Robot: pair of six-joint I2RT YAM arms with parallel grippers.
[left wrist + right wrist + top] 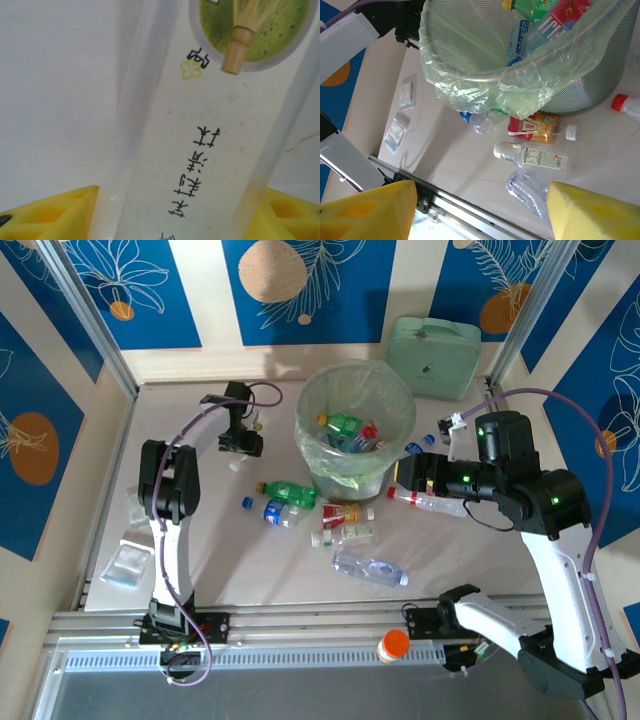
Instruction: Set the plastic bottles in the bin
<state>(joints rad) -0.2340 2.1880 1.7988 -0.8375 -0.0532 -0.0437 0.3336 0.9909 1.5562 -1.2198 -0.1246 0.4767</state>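
The bin (345,480), a round mesh basket with a pale green liner (470,75), holds several bottles (345,425). My left gripper (240,445) is left of the bin; in its wrist view a white-labelled bottle (200,100) with black characters fills the gap, both yellow fingers (50,215) against its sides. My right gripper (405,470) hangs open beside the bin's right wall, nothing between its fingers (481,210). On the table in front of the bin lie a green bottle (288,492), a red-and-yellow-labelled one (535,127), a clear one (532,156) and a crumpled clear one (370,566).
A mint-green zip case (435,355) stands behind the bin. An orange-capped item (394,644) sits on the front rail. Small plastic bags (128,565) lie at the left edge. A red-capped bottle (430,502) lies under my right arm. A blue-capped bottle is nearby.
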